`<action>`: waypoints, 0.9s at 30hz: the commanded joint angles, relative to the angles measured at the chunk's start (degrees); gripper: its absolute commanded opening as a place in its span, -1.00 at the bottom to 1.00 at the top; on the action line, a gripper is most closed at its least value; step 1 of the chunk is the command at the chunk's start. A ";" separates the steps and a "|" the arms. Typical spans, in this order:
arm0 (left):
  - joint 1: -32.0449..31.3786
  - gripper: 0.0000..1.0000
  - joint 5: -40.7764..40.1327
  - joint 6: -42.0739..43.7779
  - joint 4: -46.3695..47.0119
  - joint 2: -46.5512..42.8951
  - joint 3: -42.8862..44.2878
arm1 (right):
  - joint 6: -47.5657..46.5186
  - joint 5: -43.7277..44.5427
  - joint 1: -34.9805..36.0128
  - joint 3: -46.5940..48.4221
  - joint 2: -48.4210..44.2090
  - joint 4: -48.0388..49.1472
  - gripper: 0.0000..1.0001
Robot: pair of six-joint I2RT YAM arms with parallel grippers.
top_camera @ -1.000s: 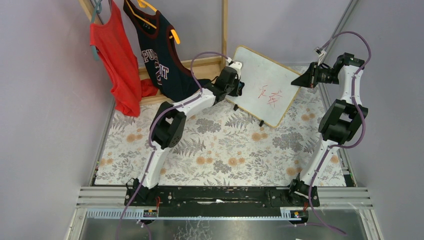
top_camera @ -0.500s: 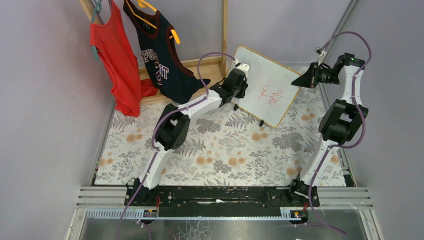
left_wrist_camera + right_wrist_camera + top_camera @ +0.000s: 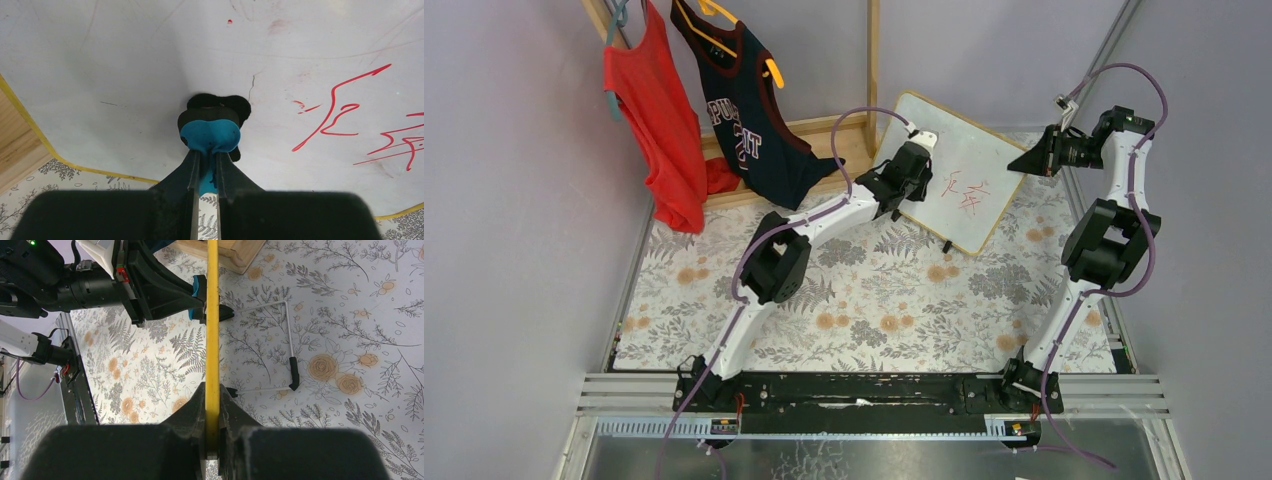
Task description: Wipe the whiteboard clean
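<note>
The whiteboard stands tilted on small black feet at the back of the table, with red marks on its face. My left gripper is shut on a small blue eraser and presses its black pad against the board, left of the red marks. My right gripper is shut on the board's right edge, seen end-on as a yellow strip between its fingers. The left gripper and eraser also show in the right wrist view.
A red top and a dark jersey hang from a wooden rack at the back left. The board's wire stand rests on the floral tablecloth. Grey walls close in both sides.
My left arm has moved right across the board with the eraser, from the board's left edge toward the red marks. The right arm has held still.
</note>
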 commanded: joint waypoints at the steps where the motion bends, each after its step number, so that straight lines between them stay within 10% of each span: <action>1: -2.95 -1.00 5.53 -1.97 3.95 2.67 2.86 | -5.17 4.36 2.65 0.05 0.25 -2.96 -1.00; 27: 2.99 -1.00 1.38 2.26 0.30 2.35 10.99 | -6.14 4.48 2.96 0.01 0.22 -3.83 -1.00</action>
